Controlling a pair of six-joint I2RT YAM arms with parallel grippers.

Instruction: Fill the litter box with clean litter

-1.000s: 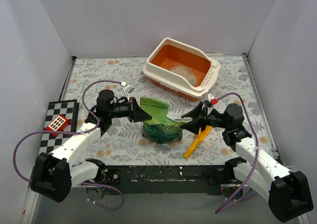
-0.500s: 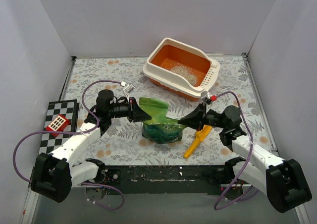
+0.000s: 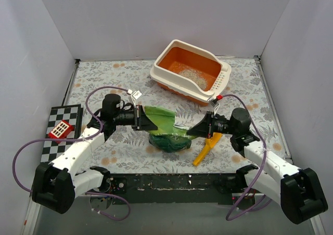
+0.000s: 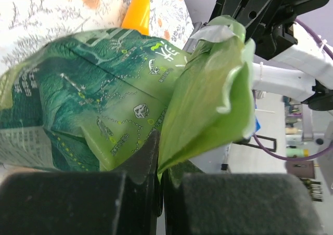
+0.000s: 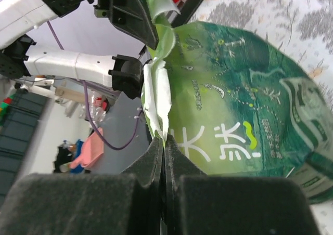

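Observation:
The litter box [image 3: 221, 78], white outside and orange inside, stands at the back right of the table. A small heap of clean litter [image 3: 193, 75] lies in it. A crinkly green foil bag [image 3: 167, 131] [image 4: 99, 100] [image 5: 244, 100] sits at the table's centre between both arms. My left gripper [image 3: 147, 121] [image 4: 160, 165] is shut on the bag's top left edge. My right gripper [image 3: 196, 129] [image 5: 164, 141] is shut on the bag's top right edge, its pale inner seam pinched between the fingers.
A yellow-orange scoop [image 3: 206, 148] lies on the table right of the bag, under my right arm. A checkerboard [image 3: 52, 141] with a small red block [image 3: 61, 129] lies at the left edge. Grey walls enclose the table on three sides.
My right gripper shut on the bag's top edge. The bag's top now stretches between the two grippers. The left gripper kept its hold.

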